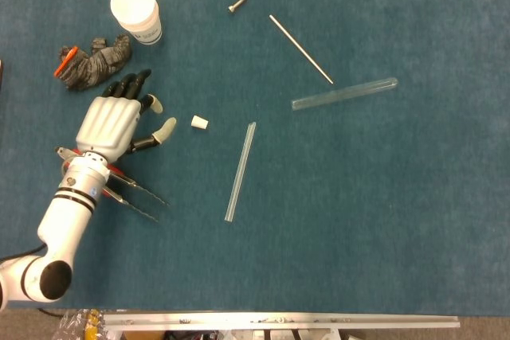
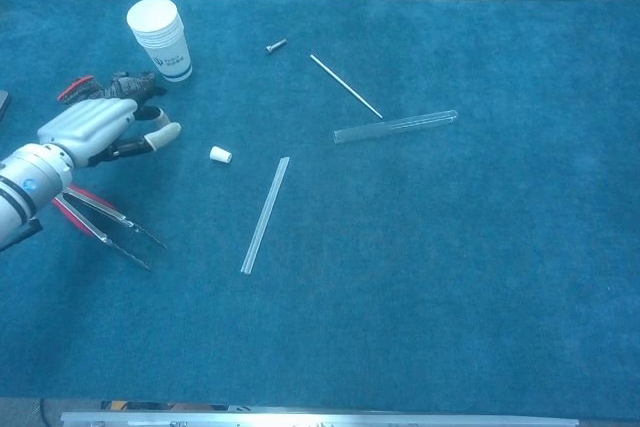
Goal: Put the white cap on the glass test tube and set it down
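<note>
The small white cap (image 1: 199,123) (image 2: 220,155) lies on the blue table cloth left of centre. The glass test tube (image 1: 344,93) (image 2: 396,126) lies flat to the right, far from the cap. My left hand (image 1: 115,121) (image 2: 95,129) rests just left of the cap with its fingers spread and nothing in them; its thumb tip is a short gap from the cap. My right hand is not in either view.
A white paper cup (image 1: 136,11) stands at the back left, with a dark glove (image 1: 96,63) beside it. Red-handled tweezers (image 1: 127,193) lie under my left forearm. A clear flat strip (image 1: 240,170), a thin metal rod (image 1: 300,48) and a screw (image 1: 237,5) lie nearby.
</note>
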You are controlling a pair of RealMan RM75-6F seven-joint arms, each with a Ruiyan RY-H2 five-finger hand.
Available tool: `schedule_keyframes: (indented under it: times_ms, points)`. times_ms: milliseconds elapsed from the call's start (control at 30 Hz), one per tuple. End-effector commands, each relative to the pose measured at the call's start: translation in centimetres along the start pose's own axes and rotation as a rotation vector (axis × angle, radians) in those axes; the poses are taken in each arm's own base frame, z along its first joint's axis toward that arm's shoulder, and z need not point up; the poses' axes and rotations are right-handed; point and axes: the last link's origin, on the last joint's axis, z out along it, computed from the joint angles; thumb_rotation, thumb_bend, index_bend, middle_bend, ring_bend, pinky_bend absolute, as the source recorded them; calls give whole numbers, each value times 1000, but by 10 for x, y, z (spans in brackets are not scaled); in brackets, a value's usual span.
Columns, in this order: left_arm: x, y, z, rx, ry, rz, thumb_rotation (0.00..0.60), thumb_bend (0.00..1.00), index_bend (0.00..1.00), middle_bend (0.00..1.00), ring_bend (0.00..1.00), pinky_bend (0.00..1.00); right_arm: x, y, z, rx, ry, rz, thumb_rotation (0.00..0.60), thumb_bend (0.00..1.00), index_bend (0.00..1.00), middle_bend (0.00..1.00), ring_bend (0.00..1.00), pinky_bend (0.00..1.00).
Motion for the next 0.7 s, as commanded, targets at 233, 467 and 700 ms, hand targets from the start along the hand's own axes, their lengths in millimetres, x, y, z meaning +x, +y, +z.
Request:
schedule_keyframes:
  times_ms: [233, 467, 700]
  points:
    - [-9, 14, 3, 0, -4, -1, 0, 246, 322, 0, 0, 17, 4, 5, -2, -9, 8, 2, 600, 299, 264, 202, 42, 221]
    - [-16, 21, 6, -3, -17, -10, 0, 246, 322, 0, 0, 16, 8, 10, -6, -22, 11, 3, 600, 300, 264, 202, 42, 221]
    - [-20, 26, 9, -5, -22, -18, 0, 246, 325, 0, 0, 16, 11, 14, -9, -28, 16, 4, 600, 300, 264, 202, 42, 221]
